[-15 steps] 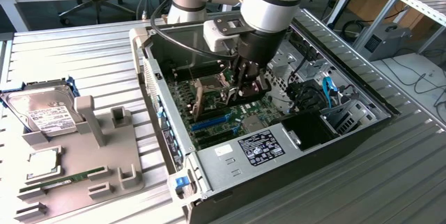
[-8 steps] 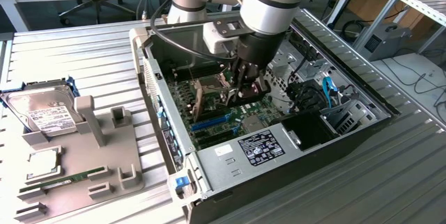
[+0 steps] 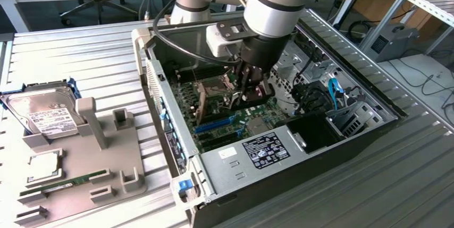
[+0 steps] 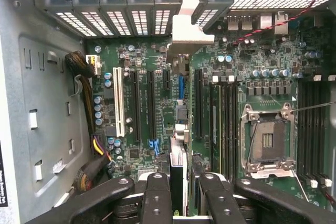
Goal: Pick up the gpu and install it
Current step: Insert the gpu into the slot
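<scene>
Fingers (image 4: 157,198) closed from both sides on the gpu (image 4: 177,174), pinching the thin card between the pads. Seen edge-on in the wrist view, with the silver end bracket (image 4: 190,30) at the far end, close to the vented rear wall of the case. Held upright inside the open computer case (image 3: 152,79), right above the motherboard (image 4: 136,163), in line with the row of long expansion slots (image 4: 151,103). Cannot tell whether the lower edge already sits in a slot or hangs just over it.

Probably light and stiff, but fragile: a bare circuit board with small parts, a fan and a contact edge. Better to grip on the flat board faces near the upper edge, as appears here, and not on the fan or on the contacts. Smooth board faces, so some risk of tilting between the pads if pushed off-centre. Judged to need a straight, even push, because a skewed card can jam or bend.

Further out, an empty processor socket (image 4: 268,140) beside the slots. In the exterior view, gripper (image 3: 246,96) reaching down into the middle of the case. On the table (image 3: 85,58), at the exterior view's left, a grey holder (image 3: 106,180) with a hard drive (image 3: 42,114) and a memory stick (image 3: 64,183), well apart from the case.
</scene>
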Robot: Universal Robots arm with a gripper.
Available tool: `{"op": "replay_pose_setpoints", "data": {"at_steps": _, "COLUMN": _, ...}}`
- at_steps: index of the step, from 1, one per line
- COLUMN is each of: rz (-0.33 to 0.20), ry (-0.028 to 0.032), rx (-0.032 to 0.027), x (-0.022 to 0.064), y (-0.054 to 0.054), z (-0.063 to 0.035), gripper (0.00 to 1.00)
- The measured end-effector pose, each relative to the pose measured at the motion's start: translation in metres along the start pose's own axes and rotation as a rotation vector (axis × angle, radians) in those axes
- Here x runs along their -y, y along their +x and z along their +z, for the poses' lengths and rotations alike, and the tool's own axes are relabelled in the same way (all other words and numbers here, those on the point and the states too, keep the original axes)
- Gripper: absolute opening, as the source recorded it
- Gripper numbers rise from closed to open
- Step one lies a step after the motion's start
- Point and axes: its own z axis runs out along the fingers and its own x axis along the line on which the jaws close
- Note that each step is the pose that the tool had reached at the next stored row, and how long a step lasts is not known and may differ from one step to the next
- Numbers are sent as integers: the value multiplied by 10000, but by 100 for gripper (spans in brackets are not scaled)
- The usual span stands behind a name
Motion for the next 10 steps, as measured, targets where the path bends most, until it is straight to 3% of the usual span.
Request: {"op": "replay_pose_setpoints", "data": {"at_steps": 10, "rz": 0, "ry": 0, "rx": 1, "x": -10, "y": 10, "z": 30, "gripper": 26}}
